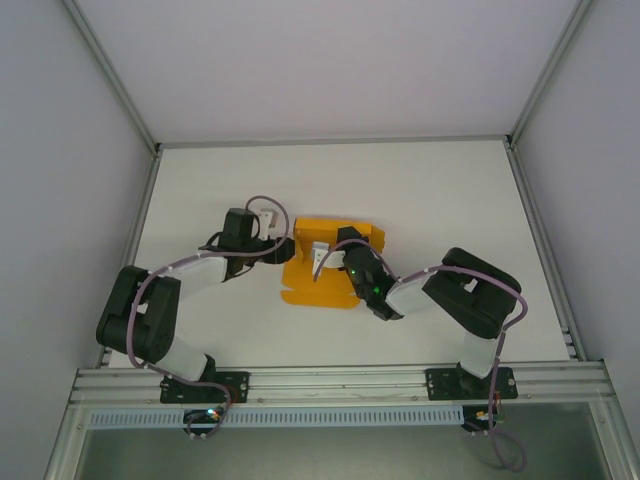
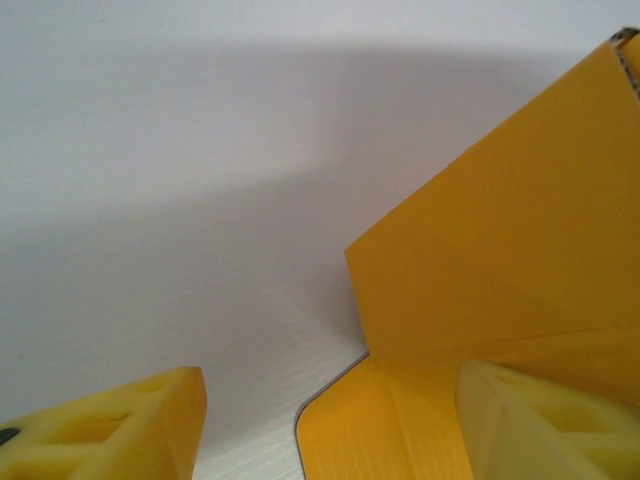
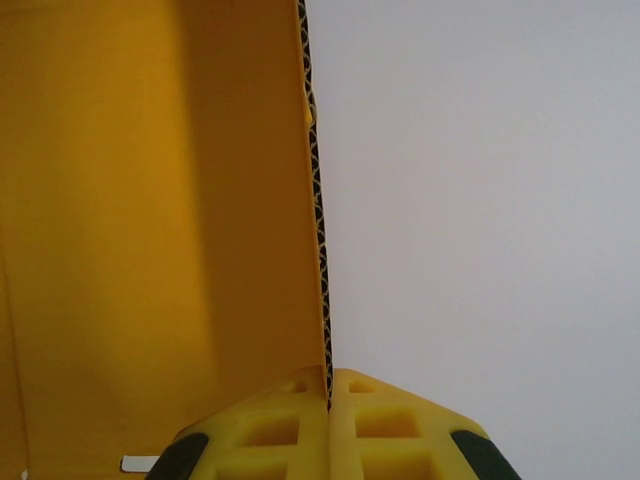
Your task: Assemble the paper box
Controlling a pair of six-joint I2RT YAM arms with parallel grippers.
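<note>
By my reading you're somewhere between early and midway in the assembly. The paper box [image 1: 322,290] lies in the middle of the tabletop [image 1: 440,190], between the two arms. Much of it is a flat die-cut sheet, and from above you can see the near flap spread on the white surface with its rounded corners showing. One panel is raised, though. In the right wrist view the right gripper [image 3: 328,392] has its jaws closed on the corrugated edge of that panel and holds it upright, the orange face running up the left of the view. The left gripper [image 2: 335,405] sits low at the sheet's left side with its jaws wide and nothing between them. One finger [image 2: 540,425] is over the flat card beside a standing wall, and the other is over bare tabletop. So you have a wall or two lifted, but none locked that I can see. Most of the job looks left to do: raise the other sides, tuck the flaps, and close it into a rectangular box.
</note>
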